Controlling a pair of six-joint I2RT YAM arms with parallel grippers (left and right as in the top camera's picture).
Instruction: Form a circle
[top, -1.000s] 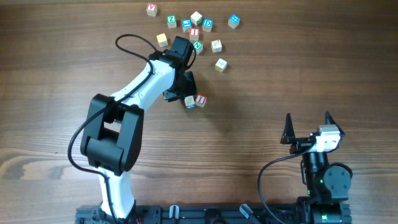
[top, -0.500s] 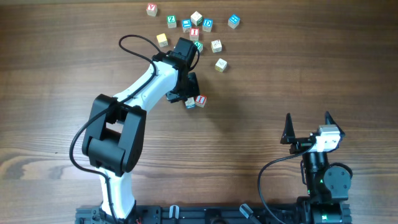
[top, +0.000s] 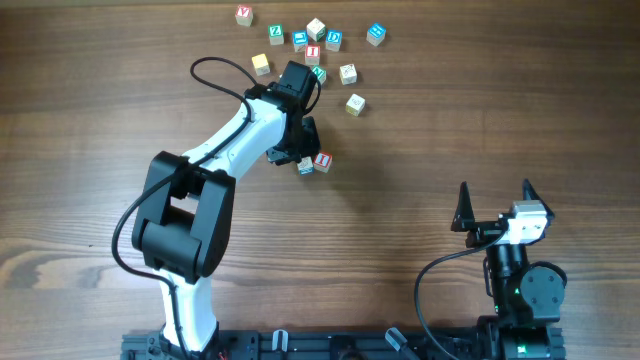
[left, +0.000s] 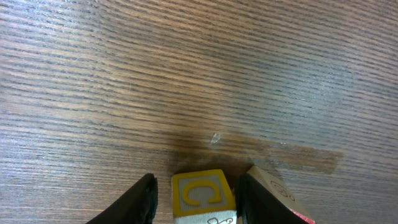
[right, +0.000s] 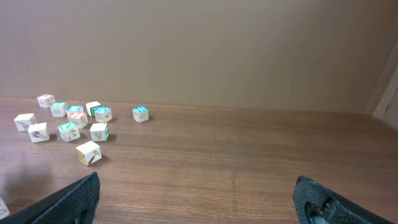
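My left gripper (top: 303, 159) is at the table's middle, pointing down over two small cubes. In the left wrist view its jaws (left: 196, 188) straddle a cube with a yellow "C" face (left: 202, 194). The right finger touches that cube and a narrow gap shows at the left finger, so the gripper is open. A second cube with a red face (top: 322, 160) sits just right of it, outside the right finger (left: 277, 198). A closed circle of cubes does not show; the arm hides the spot behind. My right gripper (top: 495, 190) stands wide open and empty at the near right (right: 198, 185).
Several loose letter cubes (top: 313, 50) lie scattered at the far edge, beyond the left gripper, and show at the left of the right wrist view (right: 68, 121). One cube (top: 355, 103) sits apart, nearest the middle. A black cable (top: 215, 65) loops by the left arm.
The left arm has barely moved and its wrist still sits over the two cubes. The cubes and the right arm have not moved.
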